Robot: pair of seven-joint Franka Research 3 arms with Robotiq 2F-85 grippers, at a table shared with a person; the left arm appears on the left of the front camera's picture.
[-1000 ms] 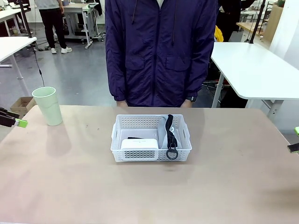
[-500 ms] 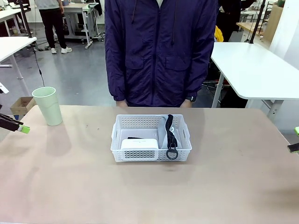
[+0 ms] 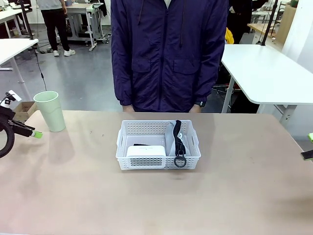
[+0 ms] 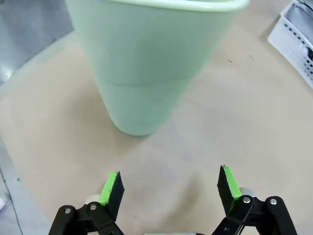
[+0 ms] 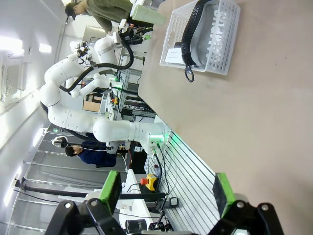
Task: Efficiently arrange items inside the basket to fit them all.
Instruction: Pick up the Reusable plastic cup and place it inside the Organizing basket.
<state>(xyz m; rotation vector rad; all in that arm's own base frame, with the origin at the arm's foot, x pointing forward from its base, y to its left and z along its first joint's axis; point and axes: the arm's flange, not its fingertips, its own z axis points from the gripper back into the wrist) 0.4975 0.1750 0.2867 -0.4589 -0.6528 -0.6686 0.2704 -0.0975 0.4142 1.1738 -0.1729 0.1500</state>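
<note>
The white lattice basket (image 3: 124, 142) sits mid-table in front of the person. Inside it lie the white rounded box (image 3: 146, 151) at the front left and the grey pouch (image 5: 212, 30), whose black strap and ring (image 3: 179, 160) hang over the front rim. The stapler is barely visible behind the box. The pale green cup (image 3: 50, 111) stands upright at the table's far left. My left gripper (image 4: 169, 186) is open, its fingertips just short of the cup (image 4: 146, 58). My right gripper (image 5: 166, 188) is open at the table's right edge, far from the basket (image 5: 225, 44).
The person in a dark purple jacket (image 3: 168, 54) stands at the far edge behind the basket. White tables (image 3: 266, 68) stand beyond at the right and left. Bare tabletop (image 3: 156, 200) spreads in front of the basket and to both sides.
My left gripper has moved in from the left edge toward the cup. The right gripper, the basket and its contents have stayed put.
</note>
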